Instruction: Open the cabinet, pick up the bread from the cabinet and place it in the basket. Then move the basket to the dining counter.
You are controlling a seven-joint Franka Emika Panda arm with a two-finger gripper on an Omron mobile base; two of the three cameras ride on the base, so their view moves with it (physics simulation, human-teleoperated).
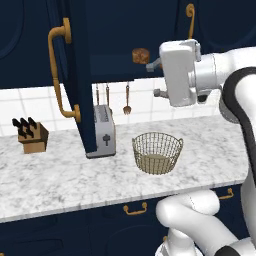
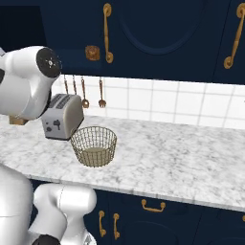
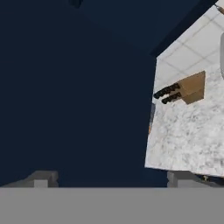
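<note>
The cabinet (image 1: 80, 75) is dark navy with brass handles. The bread (image 1: 141, 55) is brown with a darker crust. The basket (image 1: 157, 152) is tan-brass wire mesh. The tabletop (image 1: 60, 175) is white-grey marbled. The toaster (image 1: 104, 131) is silver-grey; the knife block (image 1: 33, 137) is tan wood with black handles.

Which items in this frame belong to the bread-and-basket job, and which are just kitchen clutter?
Job items:
- cabinet, door swung open
- bread on the cabinet shelf
- basket, holding nothing yet, on the marbled counter

Just lying about:
- toaster left of the basket
- knife block
- hanging utensils on the tiled wall
</note>
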